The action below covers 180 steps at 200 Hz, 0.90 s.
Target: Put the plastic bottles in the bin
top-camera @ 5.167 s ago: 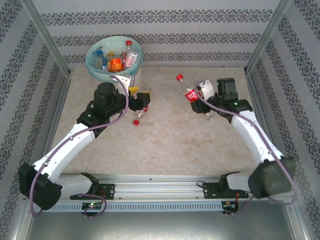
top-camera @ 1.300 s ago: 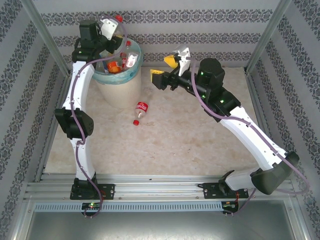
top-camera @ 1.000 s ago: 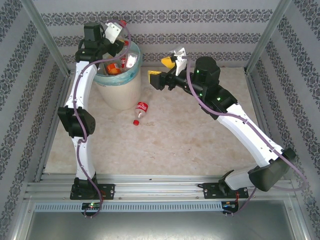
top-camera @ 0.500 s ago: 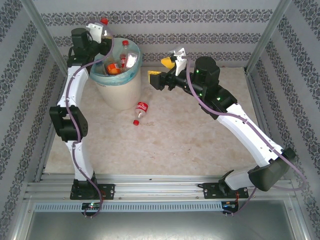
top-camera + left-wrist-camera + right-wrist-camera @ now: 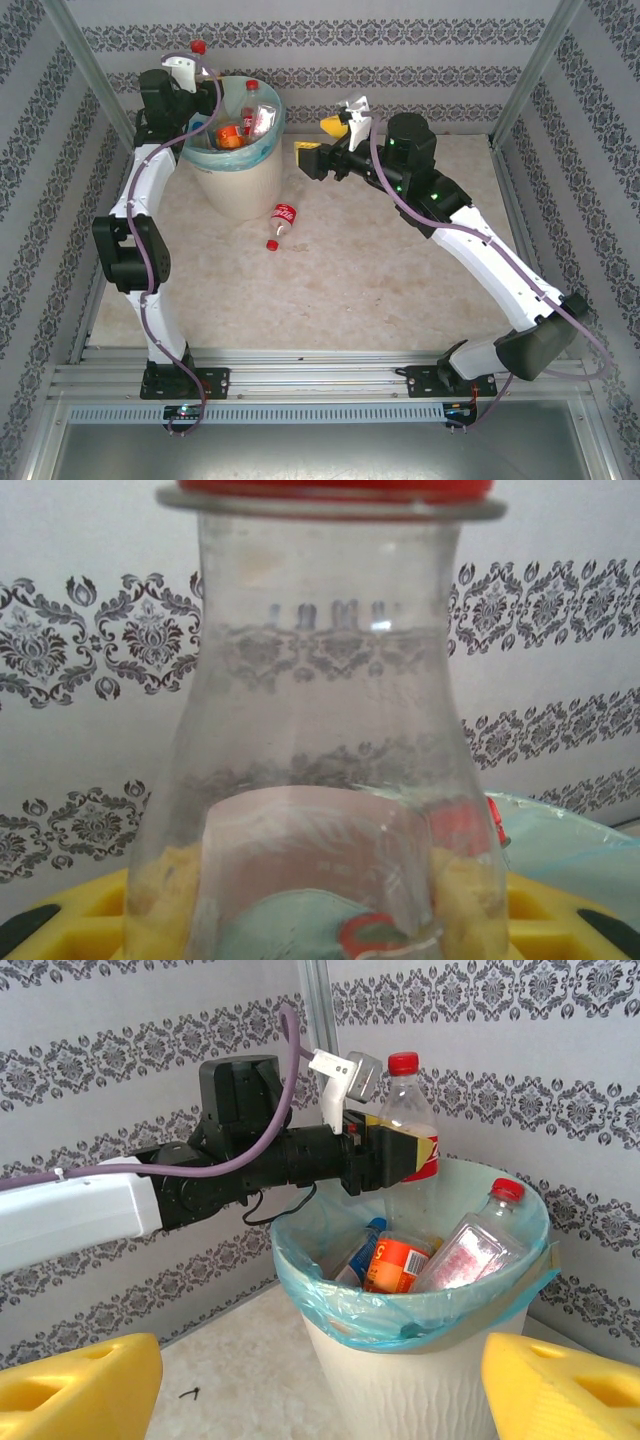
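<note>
While a clear bottle (image 5: 404, 1110) with a red cap and red label is clamped upright between the fingers of the left gripper (image 5: 388, 1155), it is held over the far left part of the rim of the bin (image 5: 400, 1390). Whether its base is inside the teal liner (image 5: 330, 1295) cannot be told. In the left wrist view the same bottle (image 5: 320, 730) is seen close up, flanked at the bottom by the yellow pads (image 5: 90, 920).

From above, the left arm is seen raised steeply from its base at the near edge of the table (image 5: 350, 270). It is folded at the elbow and stretched toward the far left corner, with the wrist turned so that the left gripper (image 5: 193, 85) is pointed rightward at the bin (image 5: 240, 185).

The right arm is extended from the near right corner, bent at the elbow and reached across toward the far edge. The right gripper (image 5: 318, 137) is aimed leftward at the bin and kept apart from it, with its jaws spread and nothing between them. Its yellow pads (image 5: 75, 1390) are seen at the lower corners of the right wrist view.

An orange-labelled bottle (image 5: 388, 1263) and a pale pink bottle (image 5: 470, 1245) are lodged inside the bin. One red-labelled bottle (image 5: 281, 220) is left lying on the table just beside the bin's base, on its near right side.
</note>
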Available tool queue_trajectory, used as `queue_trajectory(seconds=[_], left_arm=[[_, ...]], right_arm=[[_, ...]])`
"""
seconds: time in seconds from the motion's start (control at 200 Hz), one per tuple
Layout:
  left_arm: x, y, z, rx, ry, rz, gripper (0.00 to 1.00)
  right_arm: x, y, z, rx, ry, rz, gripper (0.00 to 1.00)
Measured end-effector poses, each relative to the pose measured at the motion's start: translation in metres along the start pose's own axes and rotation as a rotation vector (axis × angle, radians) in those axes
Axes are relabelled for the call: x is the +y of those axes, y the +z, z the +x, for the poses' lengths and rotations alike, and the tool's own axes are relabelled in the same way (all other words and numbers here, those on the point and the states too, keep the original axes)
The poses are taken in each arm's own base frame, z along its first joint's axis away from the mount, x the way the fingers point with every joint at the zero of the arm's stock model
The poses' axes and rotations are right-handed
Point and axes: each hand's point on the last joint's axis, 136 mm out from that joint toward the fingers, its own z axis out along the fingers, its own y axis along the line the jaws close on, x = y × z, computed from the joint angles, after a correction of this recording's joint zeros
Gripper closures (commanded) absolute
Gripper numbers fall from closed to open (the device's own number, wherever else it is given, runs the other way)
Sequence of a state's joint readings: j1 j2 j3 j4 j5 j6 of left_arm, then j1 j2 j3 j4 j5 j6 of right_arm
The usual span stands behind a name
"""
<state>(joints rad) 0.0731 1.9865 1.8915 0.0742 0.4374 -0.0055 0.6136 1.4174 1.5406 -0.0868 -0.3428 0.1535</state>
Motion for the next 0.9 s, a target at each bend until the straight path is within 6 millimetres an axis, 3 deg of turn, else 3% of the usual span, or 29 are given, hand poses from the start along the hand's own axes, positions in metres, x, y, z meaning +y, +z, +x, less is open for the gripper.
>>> queue_trajectory(seconds=[0.215,0.445,0.599,0.704,0.899], left_arm=[[-0.015,-0.009,-0.013,0.005,0.063,0.017,0.83],[-0.055,-0.052,-0.061,-0.074,0.200,0.032,0.83],[-0.065,-0.076,-0.088,-0.119,0.275,0.015,0.83],[-0.070,-0.082,-0.087,-0.089,0.316,-0.001,0.83],[-0.075,-0.086,-0.064,0.056,0.343,-0.017,0.83]], right_arm=[[0.002,0.004,0.003,0.007,0.002,-0.010,0.17],[0.005,0.004,0.004,0.010,0.002,-0.019,0.17],[0.006,0.004,0.004,0.012,0.003,-0.020,0.17],[0.007,0.004,0.004,0.013,0.003,-0.025,0.17],[0.006,0.005,0.005,0.015,0.004,-0.026,0.17]])
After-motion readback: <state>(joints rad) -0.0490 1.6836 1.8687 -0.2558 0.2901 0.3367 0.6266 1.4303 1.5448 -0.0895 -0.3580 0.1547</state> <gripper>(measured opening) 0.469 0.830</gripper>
